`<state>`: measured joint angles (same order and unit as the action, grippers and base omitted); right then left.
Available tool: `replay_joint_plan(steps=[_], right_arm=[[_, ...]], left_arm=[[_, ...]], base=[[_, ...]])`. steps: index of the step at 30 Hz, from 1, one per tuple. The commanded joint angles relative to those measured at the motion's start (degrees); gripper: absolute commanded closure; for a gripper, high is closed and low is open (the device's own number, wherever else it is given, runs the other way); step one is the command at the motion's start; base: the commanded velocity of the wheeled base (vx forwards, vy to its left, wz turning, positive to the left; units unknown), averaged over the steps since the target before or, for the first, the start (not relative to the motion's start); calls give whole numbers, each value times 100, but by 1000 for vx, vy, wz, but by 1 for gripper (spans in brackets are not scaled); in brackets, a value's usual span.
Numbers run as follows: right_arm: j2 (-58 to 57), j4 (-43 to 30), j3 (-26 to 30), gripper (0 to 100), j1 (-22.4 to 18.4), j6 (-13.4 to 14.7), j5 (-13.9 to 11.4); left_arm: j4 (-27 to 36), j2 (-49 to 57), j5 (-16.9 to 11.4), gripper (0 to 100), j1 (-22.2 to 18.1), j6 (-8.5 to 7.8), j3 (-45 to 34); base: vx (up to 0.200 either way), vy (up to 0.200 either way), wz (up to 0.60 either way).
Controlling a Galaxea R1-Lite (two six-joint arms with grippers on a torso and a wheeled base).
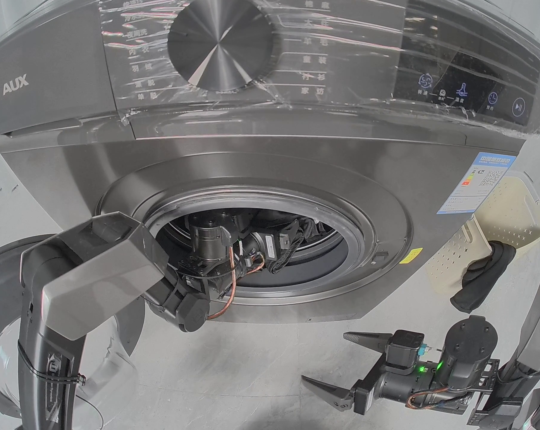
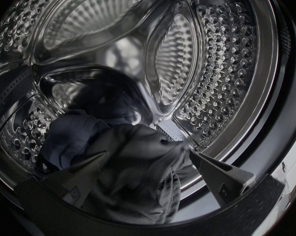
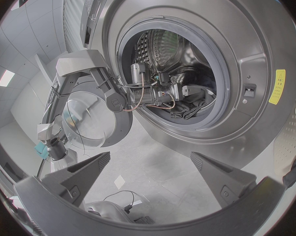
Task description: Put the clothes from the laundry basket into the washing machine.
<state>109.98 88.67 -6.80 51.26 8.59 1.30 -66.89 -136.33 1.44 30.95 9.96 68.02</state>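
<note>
The left arm (image 1: 97, 270) is bending at the elbow and reaching into the washing machine (image 1: 270, 150). The left gripper (image 2: 148, 153) is sitting inside the drum (image 2: 220, 49), fingers spread wide around dark clothes (image 2: 135, 174) lying there, perhaps brushing them, though it is dim. The right gripper (image 1: 327, 358) is hovering low before the machine, jaws apart. Farther right, a dark garment (image 1: 482, 276) is hanging over the laundry basket (image 1: 515, 216) rim.

dark clothes (image 2: 135, 167): heaped in washing machine (image 1: 270, 168) drum | black garment (image 1: 484, 275): draped over cream laundry basket (image 1: 518, 216) rim
</note>
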Motion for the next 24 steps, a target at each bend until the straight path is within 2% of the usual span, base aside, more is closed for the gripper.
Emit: replay_joint_plan(steps=[1, 3, 4, 6, 16, 21, 24], right_arm=[[14, 1, -5, 0, -20, 2, 1], [14, 1, -14, 0, -20, -7, -7], [14, 1, -14, 0, -20, 2, -7], [23, 1, -14, 0, -20, 2, 1], [41, 1, -120, 0, -90, -7, -7], [102, 1, -120, 0, -108, 2, -7], [102, 1, -128, 0, -108, 2, -7]], left_arm=[[159, -140, -21, 0, 7, -20, 229], [247, -289, 6, 0, -37, -56, 493], [299, -333, 6, 100, -63, -82, 598], [466, -412, 6, 100, -124, -126, 809], [1213, -737, 6, 100, -168, -117, 1477], [1161, -1019, 190, 100, -239, -99, 2136], [1073, -1177, 410, 100, -256, -91, 2681]], base=[[0, 0, 0], [0, 0, 0], [0, 0, 0], [0, 0, 0], [0, 0, 0], [0, 0, 0], [0, 0, 0]])
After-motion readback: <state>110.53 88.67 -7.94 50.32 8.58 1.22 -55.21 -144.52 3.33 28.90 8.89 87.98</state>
